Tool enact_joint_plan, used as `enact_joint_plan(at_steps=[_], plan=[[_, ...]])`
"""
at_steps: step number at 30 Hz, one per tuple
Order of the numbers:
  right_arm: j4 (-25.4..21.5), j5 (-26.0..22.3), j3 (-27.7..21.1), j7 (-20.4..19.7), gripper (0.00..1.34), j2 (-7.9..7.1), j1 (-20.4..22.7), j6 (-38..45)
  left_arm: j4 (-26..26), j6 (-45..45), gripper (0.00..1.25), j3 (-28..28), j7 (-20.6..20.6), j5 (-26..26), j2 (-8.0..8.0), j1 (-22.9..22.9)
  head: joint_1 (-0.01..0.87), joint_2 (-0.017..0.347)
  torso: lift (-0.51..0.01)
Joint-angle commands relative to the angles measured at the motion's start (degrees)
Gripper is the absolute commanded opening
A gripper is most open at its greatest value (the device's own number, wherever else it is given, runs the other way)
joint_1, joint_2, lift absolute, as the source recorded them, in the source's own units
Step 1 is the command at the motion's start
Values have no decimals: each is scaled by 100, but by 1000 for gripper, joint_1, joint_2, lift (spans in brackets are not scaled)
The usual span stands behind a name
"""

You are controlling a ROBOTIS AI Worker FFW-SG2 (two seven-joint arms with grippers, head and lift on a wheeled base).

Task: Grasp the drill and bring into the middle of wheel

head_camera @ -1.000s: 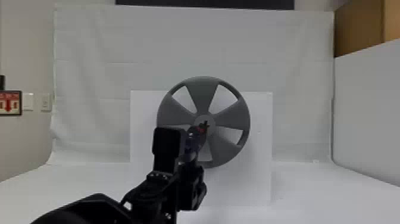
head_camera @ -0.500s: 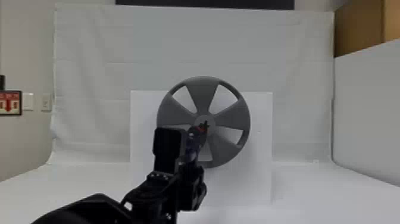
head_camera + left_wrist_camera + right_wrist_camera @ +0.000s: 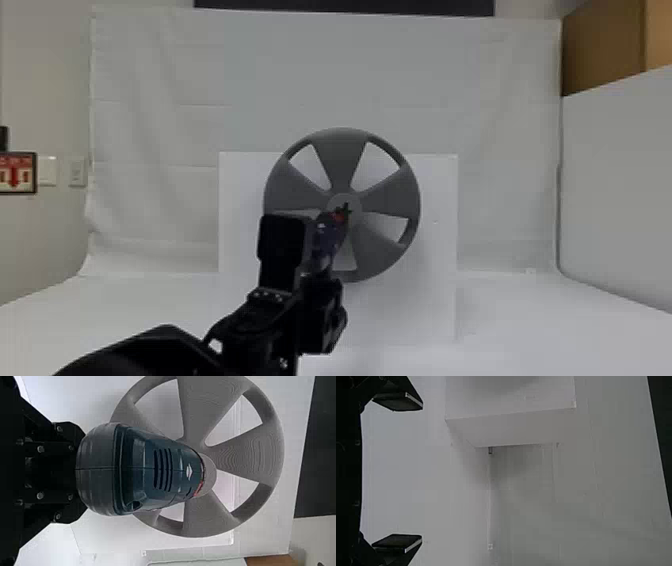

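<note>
In the head view my left gripper (image 3: 322, 310) is in front of the wheel's lower left part, shut on the drill (image 3: 330, 237), whose tip overlaps the hub of the grey wheel (image 3: 341, 160). From the left wrist view, the teal drill (image 3: 158, 469) lies between my left gripper (image 3: 69, 471) and the wheel (image 3: 249, 455), its front end over the hub; whether it touches cannot be told, and its body hides the grip. My right gripper (image 3: 397, 473) stands open in the right wrist view, nothing between its fingers.
The wheel is mounted upright on the front of a white box (image 3: 437, 300). A white cloth (image 3: 510, 175) hangs behind it. To the right stands a white partition (image 3: 620, 190), with a brown box (image 3: 605, 50) beyond it.
</note>
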Motion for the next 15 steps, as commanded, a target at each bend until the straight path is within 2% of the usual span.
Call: enact_joint_plan(at_steps=[1,9,15], plan=[[0,0,0,0,1210,0,0,6,0,0,29,-16,-2,-15,0,-6,0,0,-406],[0,0,-17,0,1210,9,27,6,-18,0,29,45,-73,47,-9,47,0,0,-406],[0,0,-52,0,1210,26,44,6,-316,-123,29,186,-196,73,9,231,0,0,-406]])
